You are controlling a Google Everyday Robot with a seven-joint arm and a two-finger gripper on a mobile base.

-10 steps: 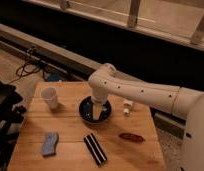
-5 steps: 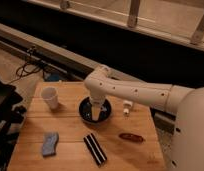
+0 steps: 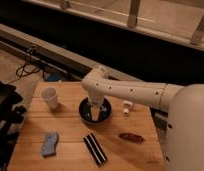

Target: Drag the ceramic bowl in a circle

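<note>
The ceramic bowl (image 3: pixel 86 111) is round, shallow and glossy black. It sits on the wooden table (image 3: pixel 70 131) a little right of its middle. My gripper (image 3: pixel 95 114) hangs from the white arm (image 3: pixel 135 92) and reaches straight down towards the bowl, with its tip above the bowl near the centre. The arm's wrist hides the back of the bowl.
A small white cup (image 3: pixel 50 97) stands to the bowl's left. A blue sponge (image 3: pixel 49 144) lies front left, a black striped bar (image 3: pixel 95 148) front centre, a brown snack (image 3: pixel 131 136) front right, and a small white object (image 3: pixel 126 108) right of the bowl. The table's right edge is close.
The arm and gripper have moved down a little, and the bowl has stayed where it was.
</note>
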